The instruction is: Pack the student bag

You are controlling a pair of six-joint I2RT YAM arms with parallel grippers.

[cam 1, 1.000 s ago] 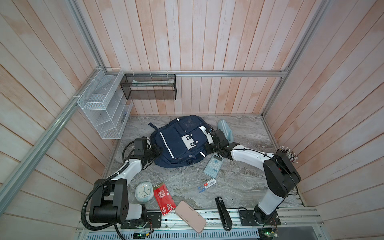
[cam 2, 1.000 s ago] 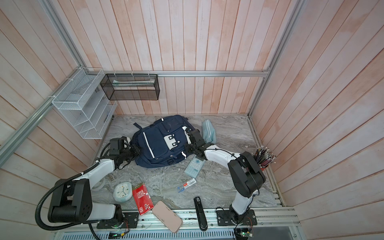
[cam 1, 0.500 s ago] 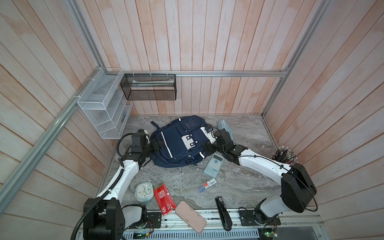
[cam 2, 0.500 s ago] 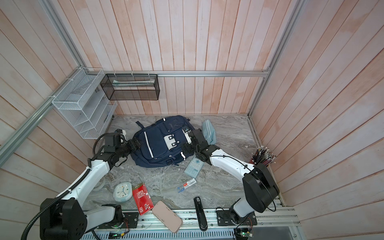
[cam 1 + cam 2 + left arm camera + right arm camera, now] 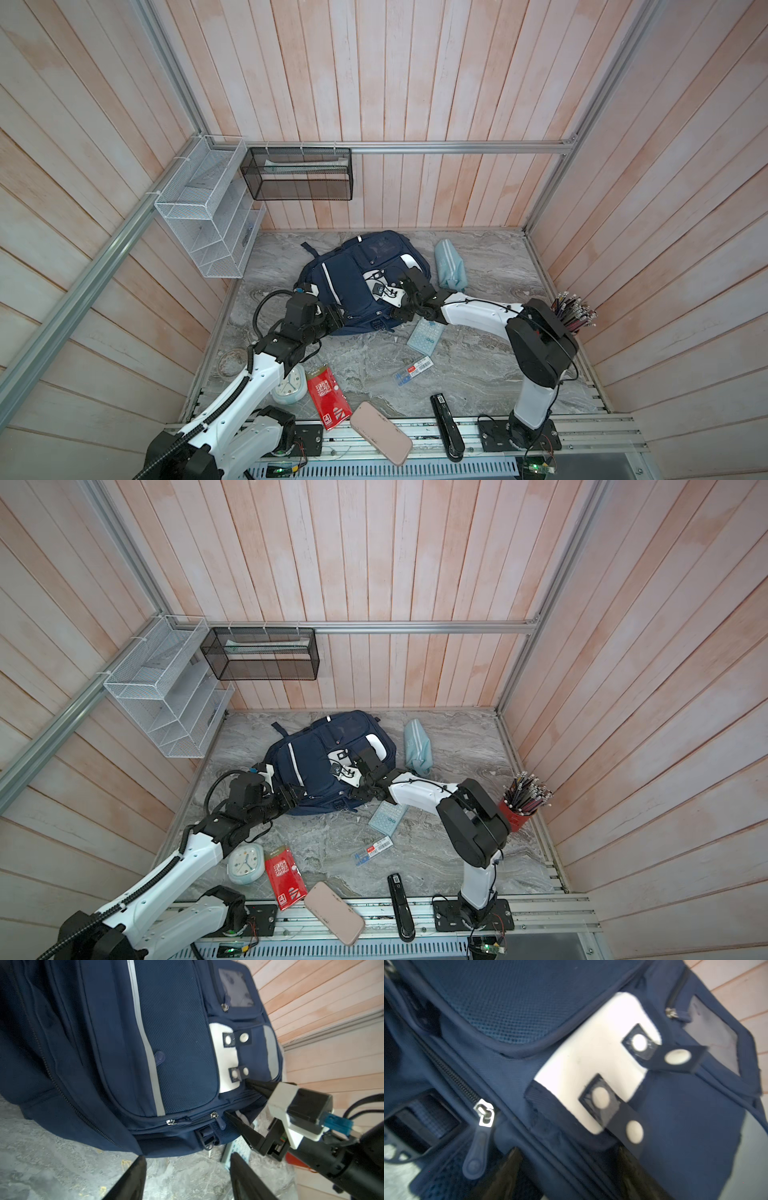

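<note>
The student bag [image 5: 357,286] [image 5: 320,762], navy with white patches and studs, lies flat at the back of the marble table in both top views. My left gripper [image 5: 336,320] [image 5: 188,1156] is open over bare table, just short of the bag's lower left edge, with nothing between its fingers. My right gripper [image 5: 397,301] [image 5: 236,1097] [image 5: 569,1150] is open at the lower right corner. One finger is over the front panel by the white patch, the other under the seam, so the bag's edge lies between them. A closed zip pull [image 5: 483,1113] sits beside it.
A light-blue pouch [image 5: 449,266] lies right of the bag and a calculator [image 5: 424,336] under my right arm. A pen box [image 5: 413,370], stapler [image 5: 446,428], pink case [image 5: 380,432], red booklet [image 5: 328,390] and clock [image 5: 289,386] lie in front. A pencil cup [image 5: 573,316] stands at right.
Both grippers have opened wider than a second ago. The left gripper moved from the bag's left side to its lower left edge; the right slid toward the lower right corner.
</note>
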